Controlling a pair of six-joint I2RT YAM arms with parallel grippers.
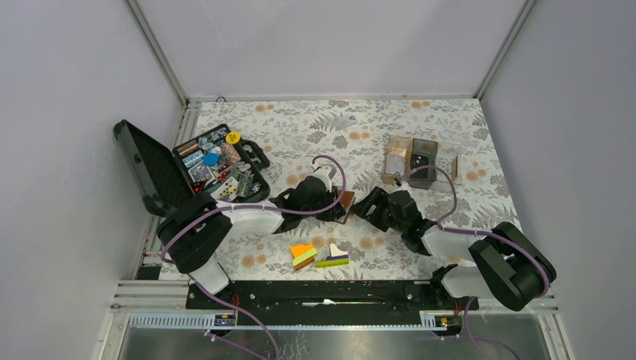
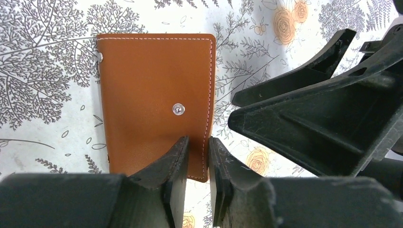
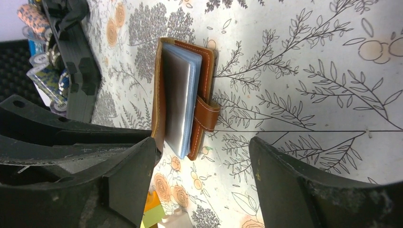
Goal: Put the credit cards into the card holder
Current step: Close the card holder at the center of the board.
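Note:
The brown leather card holder (image 2: pixel 152 85) lies on the flowered table between my two grippers, its snap stud facing the left wrist camera. My left gripper (image 2: pixel 197 145) is partly open at its stitched edge; in the top view the left gripper (image 1: pixel 332 201) touches the holder (image 1: pixel 347 204). The right wrist view shows the holder (image 3: pixel 205 66) partly open, with clear, bluish plastic sleeves (image 3: pixel 179 95) inside and the snap tab (image 3: pixel 207 116) hanging loose. My right gripper (image 3: pixel 202 171) is open and empty, a short way from the holder; it also shows in the top view (image 1: pixel 369 206).
An open black tool case (image 1: pixel 214 166) full of small parts lies at the back left. Brown and clear compartment boxes (image 1: pixel 411 159) stand at the back right. Orange, green and purple blocks (image 1: pixel 319 255) lie near the front edge.

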